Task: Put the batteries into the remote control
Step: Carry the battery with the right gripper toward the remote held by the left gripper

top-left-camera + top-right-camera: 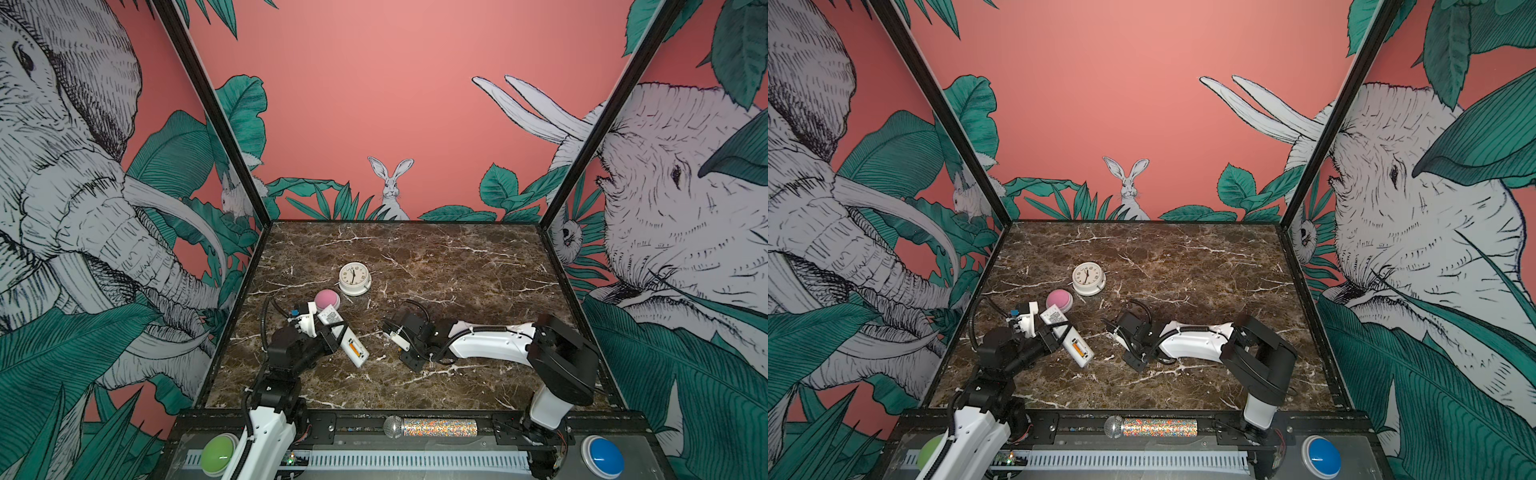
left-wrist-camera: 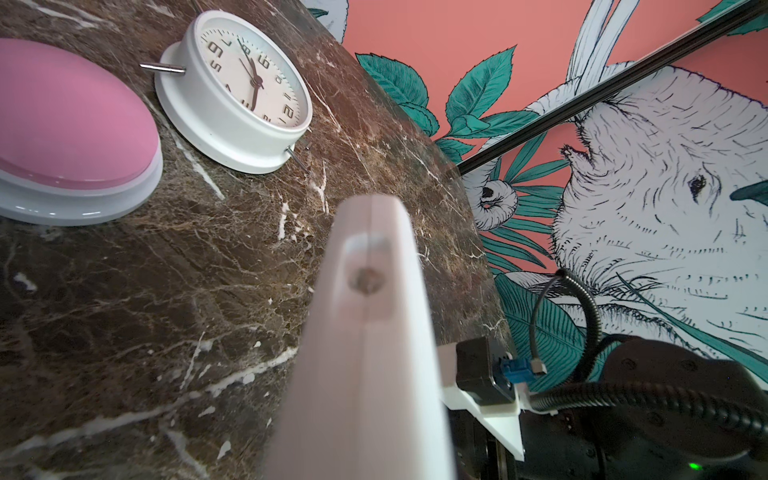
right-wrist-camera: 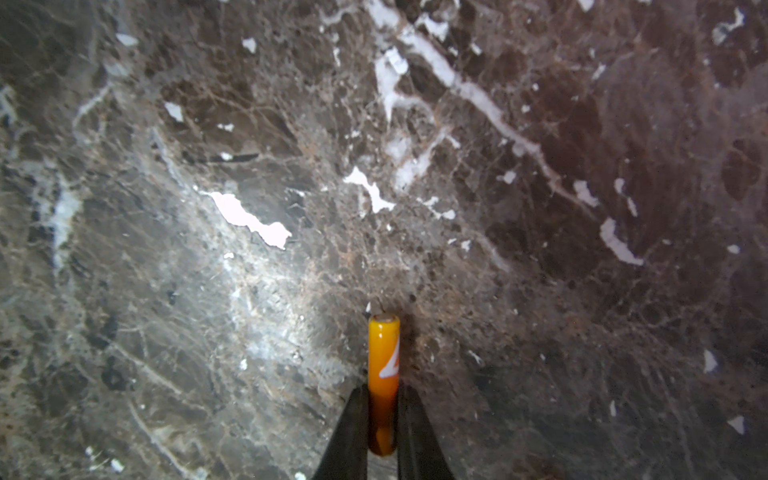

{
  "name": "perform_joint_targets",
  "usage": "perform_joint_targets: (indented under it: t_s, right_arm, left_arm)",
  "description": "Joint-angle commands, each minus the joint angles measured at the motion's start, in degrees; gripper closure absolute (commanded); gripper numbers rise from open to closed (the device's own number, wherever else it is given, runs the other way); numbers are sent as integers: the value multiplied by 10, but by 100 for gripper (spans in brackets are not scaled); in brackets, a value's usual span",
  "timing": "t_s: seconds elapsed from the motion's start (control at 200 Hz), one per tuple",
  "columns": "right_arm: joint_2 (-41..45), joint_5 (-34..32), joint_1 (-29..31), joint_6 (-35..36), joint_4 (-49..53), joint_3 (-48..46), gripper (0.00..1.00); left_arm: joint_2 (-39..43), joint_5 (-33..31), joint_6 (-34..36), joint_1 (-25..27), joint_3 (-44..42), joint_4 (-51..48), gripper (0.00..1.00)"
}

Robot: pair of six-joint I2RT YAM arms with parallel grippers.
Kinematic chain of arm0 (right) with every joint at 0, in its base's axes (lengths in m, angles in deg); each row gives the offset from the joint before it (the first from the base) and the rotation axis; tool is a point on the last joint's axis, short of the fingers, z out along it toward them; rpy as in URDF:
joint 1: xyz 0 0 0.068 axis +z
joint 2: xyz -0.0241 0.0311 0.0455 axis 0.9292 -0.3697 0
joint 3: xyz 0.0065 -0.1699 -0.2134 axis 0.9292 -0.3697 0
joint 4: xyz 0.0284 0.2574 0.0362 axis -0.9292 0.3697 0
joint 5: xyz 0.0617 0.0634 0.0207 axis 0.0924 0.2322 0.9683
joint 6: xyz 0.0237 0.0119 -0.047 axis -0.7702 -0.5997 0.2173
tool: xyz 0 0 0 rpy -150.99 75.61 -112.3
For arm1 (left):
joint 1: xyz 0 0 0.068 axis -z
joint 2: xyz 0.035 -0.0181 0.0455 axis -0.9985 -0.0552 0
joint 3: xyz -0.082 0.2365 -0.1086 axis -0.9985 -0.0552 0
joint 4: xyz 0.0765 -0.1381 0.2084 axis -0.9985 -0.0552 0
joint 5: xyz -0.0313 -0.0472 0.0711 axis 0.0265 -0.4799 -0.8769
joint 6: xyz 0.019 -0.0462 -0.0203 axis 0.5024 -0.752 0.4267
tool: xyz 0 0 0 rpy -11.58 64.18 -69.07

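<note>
The white remote control [image 1: 348, 338] [image 1: 1070, 336] is held slanted above the left of the marble table, label side up. Its open bay shows one orange battery [image 1: 354, 346] [image 1: 1077, 347]. My left gripper [image 1: 336, 328] [image 1: 1059, 328] is shut across the remote nearer its far end. In the left wrist view the remote [image 2: 365, 332] fills the centre as a blurred white bar and hides the fingers. My right gripper [image 1: 386, 326] [image 3: 383, 390] hangs low to the remote's right, apart from it, shut on a second orange battery [image 3: 383, 353] just above the marble.
A round white clock [image 1: 354, 277] [image 2: 237, 87] and a pink dome button [image 1: 327, 299] [image 2: 70, 116] sit just behind the remote. A glitter microphone [image 1: 432, 427], a green button [image 1: 218, 455] and a blue button [image 1: 602, 455] lie along the front rail.
</note>
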Motion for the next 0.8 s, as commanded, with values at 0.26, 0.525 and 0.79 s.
perform_joint_targets:
  t_s: [0.26, 0.525, 0.79]
  right_arm:
    - [-8, -14, 8, -8, 14, 3, 75]
    - [-3, -17, 8, -12, 16, -7, 75]
    - [2, -19, 8, -15, 18, -13, 77]
  left_arm:
    - [13, 6, -6, -3, -8, 25, 100]
    - [13, 6, -7, -3, -7, 26, 100]
    - [15, 7, -8, -2, -9, 27, 100]
